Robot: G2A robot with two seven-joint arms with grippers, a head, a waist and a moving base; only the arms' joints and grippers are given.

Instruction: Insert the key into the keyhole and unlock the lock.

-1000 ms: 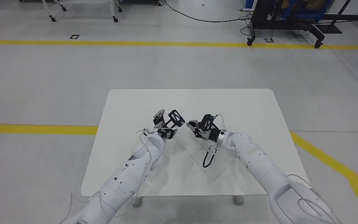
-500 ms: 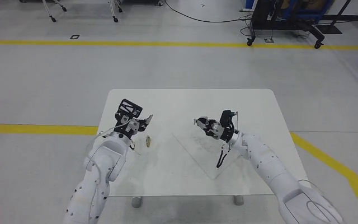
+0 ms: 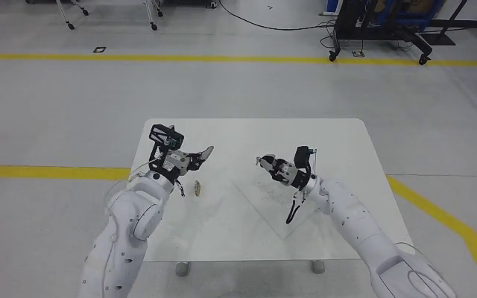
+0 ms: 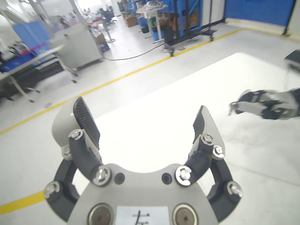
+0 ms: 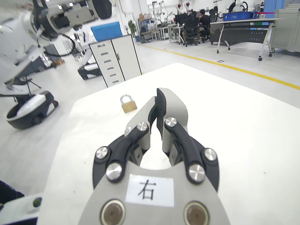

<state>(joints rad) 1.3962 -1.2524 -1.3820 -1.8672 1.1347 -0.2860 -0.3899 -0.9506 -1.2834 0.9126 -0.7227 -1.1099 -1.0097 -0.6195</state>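
Risking a skid: nothing pins the padlock (image 5: pixel 128 104), so a push from the key (image 4: pixel 232 108) would likely shove it away.
The right gripper (image 5: pixel 157 100), pinched shut on what looks like the key, sits level and well apart from the padlock, aimed toward it; the left gripper (image 4: pixel 141 110), spread wide and empty, hangs raised near the padlock, which stands upright on the table (image 3: pixel 328 134).

Brass padlock (image 3: pixel 197 188) stands upright on table (image 3: pixel 320 134); right gripper (image 5: pixel 158 98) pinches key (image 4: pixel 232 107).
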